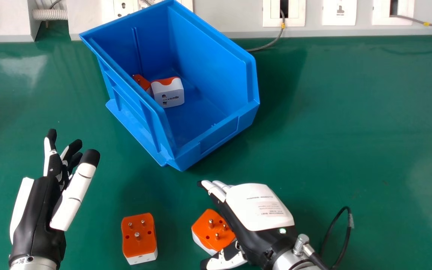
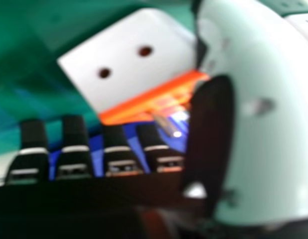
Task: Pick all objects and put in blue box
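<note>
The left hand (image 1: pixel 39 213) is at the left with its fingers straight, holding nothing. My right hand (image 1: pixel 259 208), lower centre, is over the right side of an orange and white adapter (image 1: pixel 211 229); its fingers are relaxed, and its palm hides part of that adapter. In the right hand view the adapter (image 2: pixel 126 62) lies between the fingers and thumb of the right hand (image 2: pixel 211 134), not visibly gripped. A second adapter (image 1: pixel 139 236) stands pins up on the table between the hands. The blue box (image 1: pixel 216 140) holds a white adapter with an orange end (image 1: pixel 168 92) and another orange one (image 1: pixel 141 81).
Behind the box run a grey panel with sockets (image 1: pixel 339 11) and a thin cable (image 1: pixel 276 37). A black cable (image 1: pixel 347 236) loops beside the right wrist. Green tabletop (image 1: pixel 351 123) extends right of the box.
</note>
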`<act>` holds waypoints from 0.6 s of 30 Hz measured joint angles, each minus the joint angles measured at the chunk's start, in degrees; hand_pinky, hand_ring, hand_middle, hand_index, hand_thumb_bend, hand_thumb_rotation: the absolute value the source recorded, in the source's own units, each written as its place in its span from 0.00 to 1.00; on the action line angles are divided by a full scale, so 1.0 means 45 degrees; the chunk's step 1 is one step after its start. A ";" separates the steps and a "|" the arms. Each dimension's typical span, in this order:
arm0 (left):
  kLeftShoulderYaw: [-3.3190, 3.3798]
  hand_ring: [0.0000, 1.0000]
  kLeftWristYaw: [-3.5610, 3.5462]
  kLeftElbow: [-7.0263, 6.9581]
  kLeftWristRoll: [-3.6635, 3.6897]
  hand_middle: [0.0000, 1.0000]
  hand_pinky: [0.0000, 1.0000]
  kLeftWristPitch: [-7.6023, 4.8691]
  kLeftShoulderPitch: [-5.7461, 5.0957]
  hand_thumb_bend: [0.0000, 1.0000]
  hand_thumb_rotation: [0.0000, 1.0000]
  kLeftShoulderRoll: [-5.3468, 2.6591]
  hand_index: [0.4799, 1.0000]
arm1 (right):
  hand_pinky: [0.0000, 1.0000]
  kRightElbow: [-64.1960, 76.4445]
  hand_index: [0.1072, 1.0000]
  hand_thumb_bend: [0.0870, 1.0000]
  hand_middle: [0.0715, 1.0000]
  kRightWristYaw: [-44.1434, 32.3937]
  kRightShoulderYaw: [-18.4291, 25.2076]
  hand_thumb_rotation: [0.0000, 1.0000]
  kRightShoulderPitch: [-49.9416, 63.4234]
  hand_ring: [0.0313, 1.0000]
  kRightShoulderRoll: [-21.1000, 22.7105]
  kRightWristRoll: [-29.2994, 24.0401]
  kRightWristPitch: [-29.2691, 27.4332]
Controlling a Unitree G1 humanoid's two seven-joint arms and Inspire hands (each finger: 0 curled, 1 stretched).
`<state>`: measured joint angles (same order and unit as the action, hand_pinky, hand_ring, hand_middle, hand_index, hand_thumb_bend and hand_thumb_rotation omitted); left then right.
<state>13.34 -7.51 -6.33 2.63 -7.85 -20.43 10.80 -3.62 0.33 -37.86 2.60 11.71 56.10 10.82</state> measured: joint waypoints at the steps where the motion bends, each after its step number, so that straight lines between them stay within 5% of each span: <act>1: 0.0000 0.95 0.0006 -0.0036 -0.0027 0.96 0.91 0.0056 -0.0001 0.75 0.82 0.0005 0.98 | 0.74 0.0054 0.87 0.19 0.86 -0.0053 0.0015 0.14 -0.0030 0.80 0.0000 0.0000 0.0052; 9: 0.0012 0.95 0.0019 -0.0278 -0.0079 0.96 0.91 0.0217 -0.0048 0.76 0.83 0.0014 0.98 | 0.43 0.0572 0.60 0.37 0.56 -0.0545 0.0341 0.08 -0.0350 0.49 -0.0310 0.0052 0.0981; 18: 0.0054 0.95 0.0004 -0.0406 -0.0076 0.96 0.92 0.0217 -0.0025 0.76 0.83 0.0065 0.98 | 0.25 0.0430 0.49 0.44 0.41 -0.0690 0.0315 0.02 -0.0678 0.29 -0.0443 0.0029 0.1043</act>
<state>13.59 -7.50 -8.16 2.29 -6.88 -20.54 11.09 -1.69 -2.78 -36.44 -0.45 9.72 56.23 15.51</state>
